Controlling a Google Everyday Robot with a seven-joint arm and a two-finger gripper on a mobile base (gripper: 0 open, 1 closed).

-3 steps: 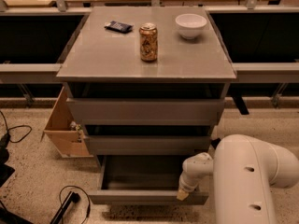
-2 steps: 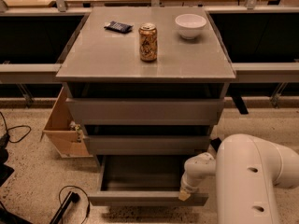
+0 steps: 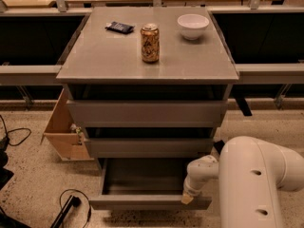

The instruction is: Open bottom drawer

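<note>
The bottom drawer (image 3: 142, 179) of the grey cabinet (image 3: 147, 113) stands pulled out, showing its plain grey inside; its narrow flat front (image 3: 142, 202) is nearest me. My white arm (image 3: 256, 179) reaches in from the lower right. The gripper (image 3: 187, 197) sits at the right end of the drawer's front edge, touching or just above its top rim. The two taller drawer fronts (image 3: 147, 112) above are pushed in.
On the cabinet top stand a gold can (image 3: 149, 42), a white bowl (image 3: 193, 25) and a dark packet (image 3: 119, 27). A light wooden box (image 3: 64, 132) sits on the floor left of the cabinet. Black cables (image 3: 71, 208) lie on the floor at lower left.
The arm's wrist has shifted slightly right and up; the drawer stays pulled out about as before.
</note>
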